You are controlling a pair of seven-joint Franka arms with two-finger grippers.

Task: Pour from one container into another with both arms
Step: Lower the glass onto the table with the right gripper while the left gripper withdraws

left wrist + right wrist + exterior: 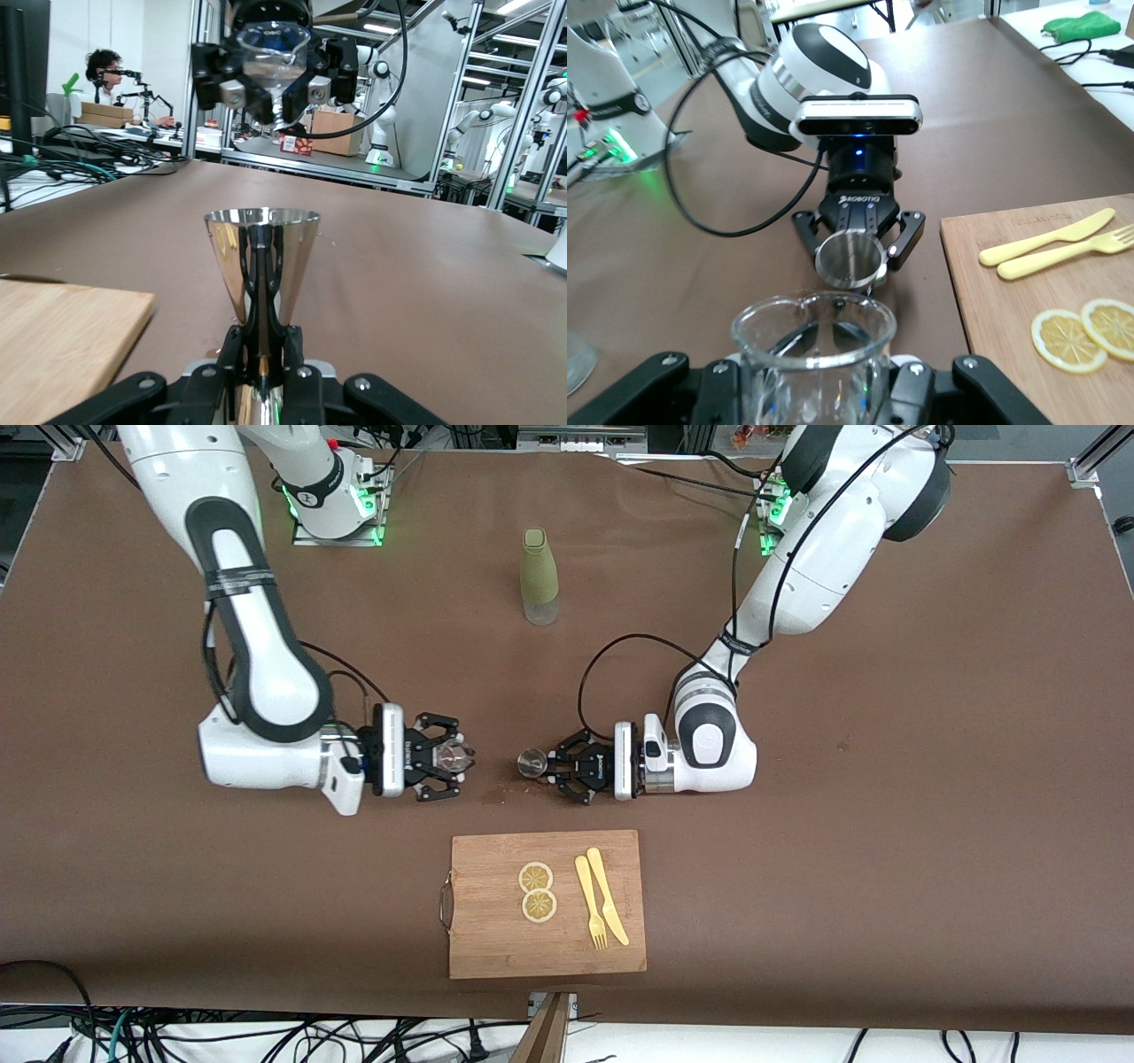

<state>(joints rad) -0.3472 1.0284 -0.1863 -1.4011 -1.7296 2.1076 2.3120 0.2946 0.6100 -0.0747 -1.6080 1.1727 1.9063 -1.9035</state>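
My right gripper is shut on a small clear glass pitcher, tipped forward with its spout rim wide in the right wrist view. My left gripper is shut on the narrow waist of a shiny metal jigger, whose upper cone fills the left wrist view. Both arms reach in over the brown table, the right hand higher than the left, and the two containers face each other a short gap apart. Each wrist view shows the other hand: the jigger and the pitcher.
A green bottle stands upright farther from the camera, between the two bases. A wooden cutting board lies nearer the camera, carrying two lemon slices and a yellow fork and knife. A small dark stain marks the cloth.
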